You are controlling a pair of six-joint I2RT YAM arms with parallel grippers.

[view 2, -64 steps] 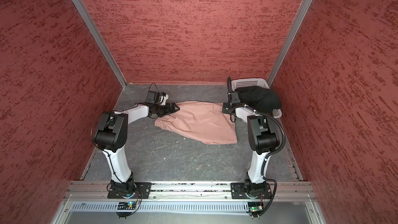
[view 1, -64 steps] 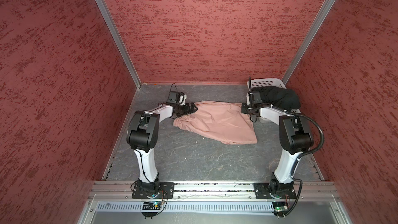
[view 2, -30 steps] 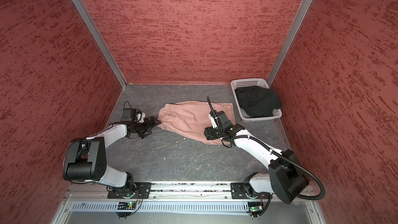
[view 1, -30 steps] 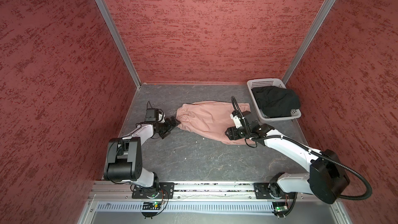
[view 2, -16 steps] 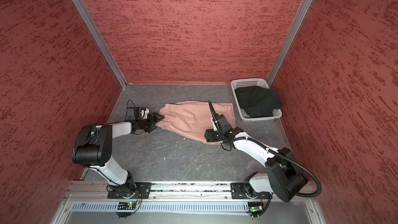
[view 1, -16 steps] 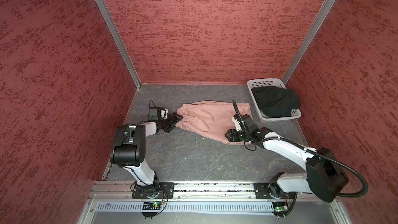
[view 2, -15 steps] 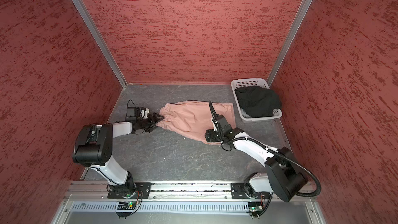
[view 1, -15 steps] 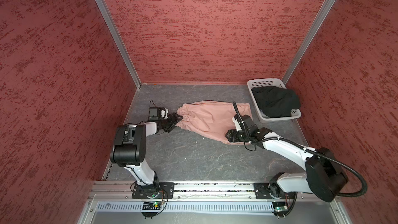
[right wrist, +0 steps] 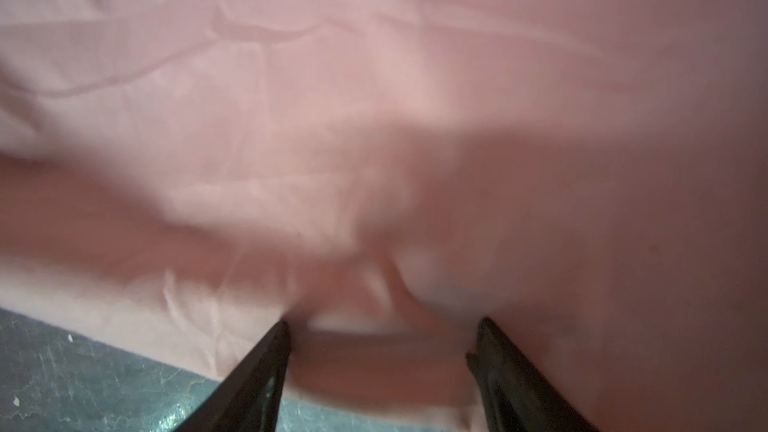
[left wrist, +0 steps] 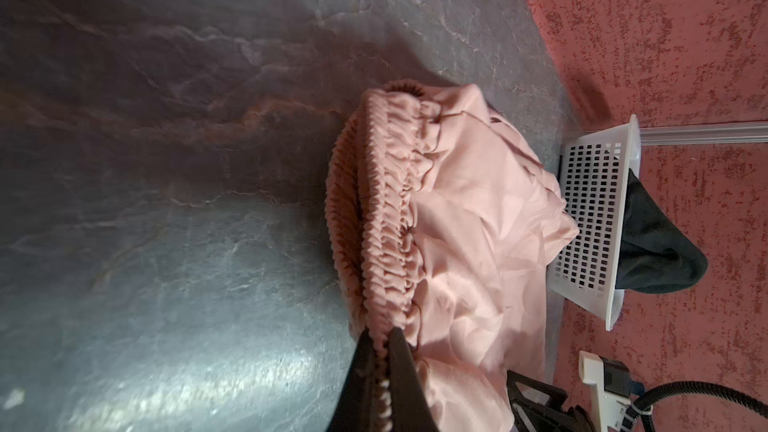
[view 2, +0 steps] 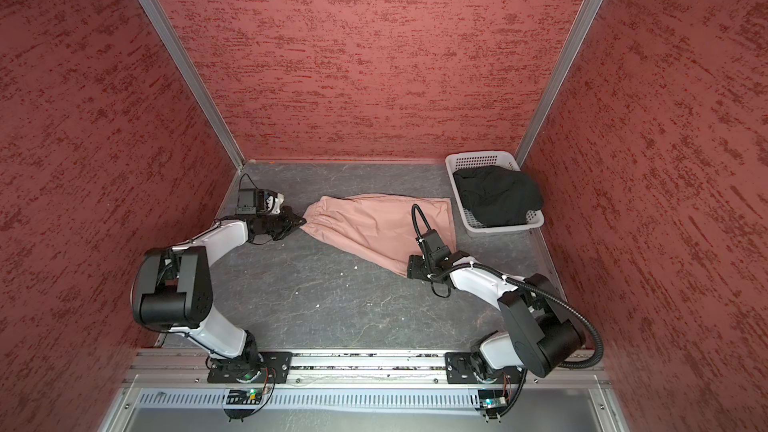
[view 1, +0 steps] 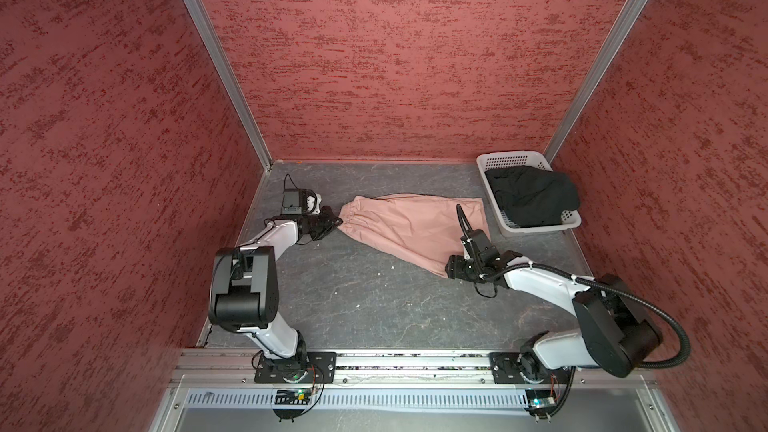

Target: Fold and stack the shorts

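Wrinkled, blurred pink shorts (right wrist: 332, 97) fill the frame; the right pincer (right wrist: 382, 326), jaws wide apart, straddles their edge beside grey worktop (right wrist: 83, 380).

A red, roughly textured back wall (view 1: 395, 56) is seen in both top views. Side walls (view 1: 104, 139) of the same red finish are joined to it at aluminium posts (view 1: 216, 60). Below the back wall a dark grey, marble-veined floor (view 1: 374, 326) is laid, dotted with white specks (view 1: 358, 306). Opposite the back wall the floor is bordered by a metal rail (view 1: 415, 363). A pale sheen of light is seen on the floor in the left wrist view.
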